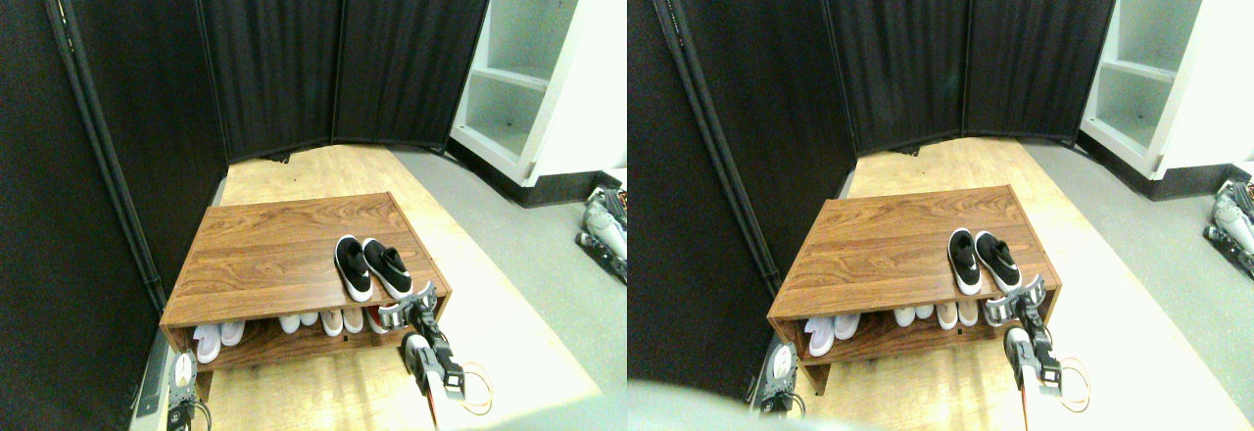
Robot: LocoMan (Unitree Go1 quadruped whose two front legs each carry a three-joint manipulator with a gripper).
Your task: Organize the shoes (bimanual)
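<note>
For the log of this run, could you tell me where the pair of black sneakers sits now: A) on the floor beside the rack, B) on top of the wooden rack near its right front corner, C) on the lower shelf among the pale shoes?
B: the black sneakers lie side by side on the top of the wooden rack, near its right front corner.

Looks like a lab/test space staged as a home entryway. Low wooden shoe rack [294,245] sits on a plywood floor sheet [323,171]; black folding screens [343,49] stand behind the rack, white open shelving [514,59] behind it to the right, grey floor [529,245] right of it.
</note>
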